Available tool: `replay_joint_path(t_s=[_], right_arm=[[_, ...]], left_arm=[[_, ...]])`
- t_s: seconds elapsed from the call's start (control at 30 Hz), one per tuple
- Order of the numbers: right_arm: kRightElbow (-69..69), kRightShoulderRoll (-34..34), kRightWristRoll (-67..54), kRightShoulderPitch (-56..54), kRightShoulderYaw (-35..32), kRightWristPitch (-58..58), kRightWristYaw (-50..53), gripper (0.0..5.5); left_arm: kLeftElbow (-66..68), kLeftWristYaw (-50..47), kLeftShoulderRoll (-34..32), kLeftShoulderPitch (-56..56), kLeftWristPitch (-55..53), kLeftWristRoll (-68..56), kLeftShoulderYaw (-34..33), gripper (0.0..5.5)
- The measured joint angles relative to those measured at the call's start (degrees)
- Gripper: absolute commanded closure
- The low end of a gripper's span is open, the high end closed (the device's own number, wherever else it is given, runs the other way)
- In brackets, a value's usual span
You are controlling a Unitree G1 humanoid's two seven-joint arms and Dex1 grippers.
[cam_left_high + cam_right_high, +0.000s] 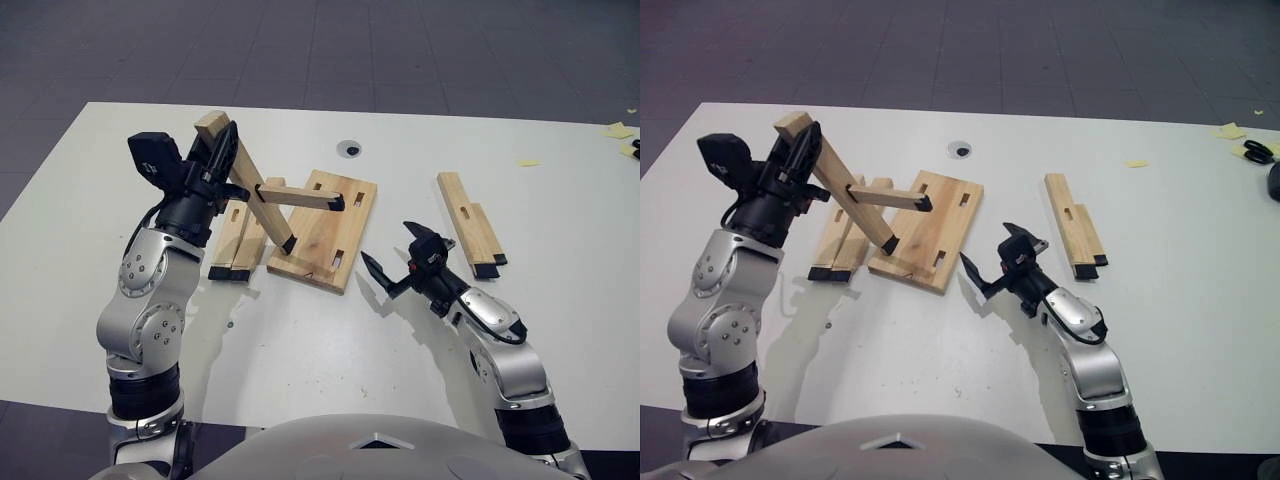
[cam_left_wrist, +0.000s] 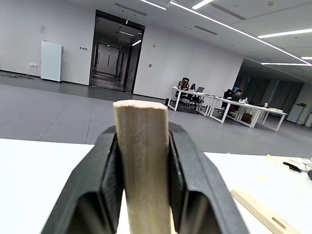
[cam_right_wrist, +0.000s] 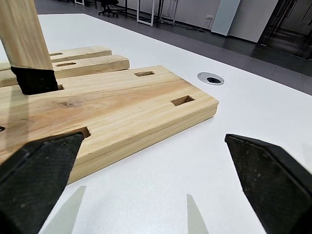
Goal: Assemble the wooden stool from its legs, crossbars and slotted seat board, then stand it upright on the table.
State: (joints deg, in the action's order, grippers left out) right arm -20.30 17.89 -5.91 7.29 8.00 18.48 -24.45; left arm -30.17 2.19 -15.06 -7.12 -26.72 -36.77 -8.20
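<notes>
While aloft, leg in left pincer

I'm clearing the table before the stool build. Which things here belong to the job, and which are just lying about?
Job: seat board; leg with crossbar, held in the left gripper; left pair of legs beside the board; leg and shorter crossbar on the right.
Lying about: yellow paper scraps at the far right; dark tool, perhaps scissors, near them.

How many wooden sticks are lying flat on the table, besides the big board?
4: two sticks side by side left of the seat board, partly behind the held leg; two right of it.
</notes>
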Motion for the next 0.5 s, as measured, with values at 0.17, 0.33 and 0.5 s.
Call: replay_joint_path(t_s=[0.17, 0.33, 0.5], right_arm=[[0.01, 0.00, 0.00, 0.01, 0.02, -0.28, 0.00, 0.10], [0.01, 0.00, 0.00, 0.07, 0.04, -0.30, 0.01, 0.10], [0.01, -0.02, 0.01, 0.27, 0.37, -0.30, 0.02, 0.10]], left_arm=[[0.15, -0.22, 0.09, -0.67, -0.71, 0.03, -0.05, 4.47], [-0.15, -0.52, 0.58, -1.20, -1.24, 0.46, 0.08, 4.47], [-0.10, -0.89, 0.82, -2.37, -2.33, 0.59, 0.21, 4.47]])
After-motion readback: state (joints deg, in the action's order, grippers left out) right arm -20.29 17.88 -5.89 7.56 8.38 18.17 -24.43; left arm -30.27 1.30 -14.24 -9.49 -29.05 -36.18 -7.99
